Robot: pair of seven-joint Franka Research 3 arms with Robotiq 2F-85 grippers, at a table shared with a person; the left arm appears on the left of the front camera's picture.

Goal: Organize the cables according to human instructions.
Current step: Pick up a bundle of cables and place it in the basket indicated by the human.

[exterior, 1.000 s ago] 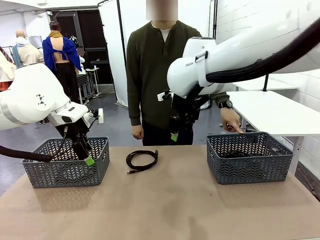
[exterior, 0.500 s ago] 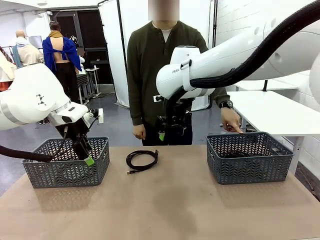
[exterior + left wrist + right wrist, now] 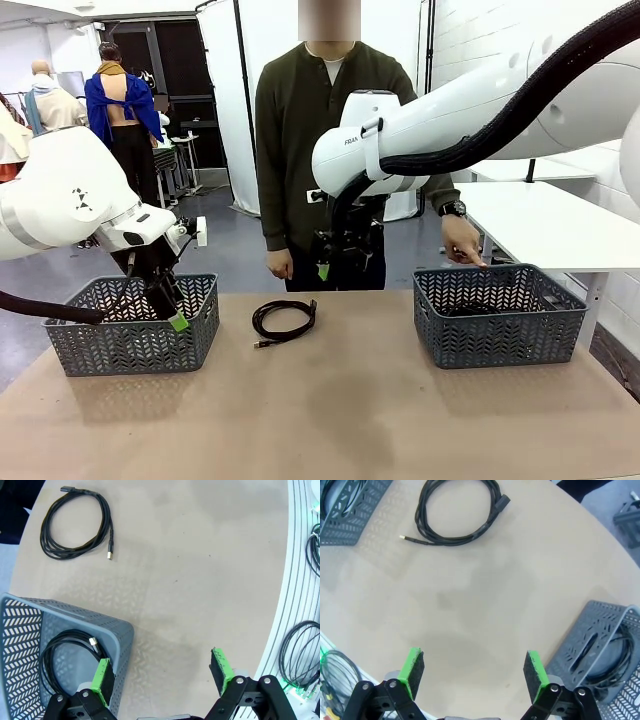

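Note:
One coiled black cable (image 3: pixel 284 320) lies on the brown table between two grey baskets; it also appears from above as the cable (image 3: pixel 77 525) and the cable (image 3: pixel 457 512). Another cable (image 3: pixel 65 655) lies in the left basket (image 3: pixel 130 345), and a further cable (image 3: pixel 612 665) in the right basket (image 3: pixel 497 335). My left gripper (image 3: pixel 168 308) hangs open at the left basket's near right corner (image 3: pixel 120 635). My right gripper (image 3: pixel 335 262) hovers open above the table, in front and right of the loose cable. The human stands across the table, a hand (image 3: pixel 463 245) pointing down at the right basket.
The table's front half is bare brown board. Black cords (image 3: pixel 300 652) lie beyond the table's edge on the robot's side. A white table stands behind the right basket. Other people are far back on the left.
My right arm swung leftward, toward the table's middle, then held still. The left arm, the cables and the person's pointing hand stay as they were.

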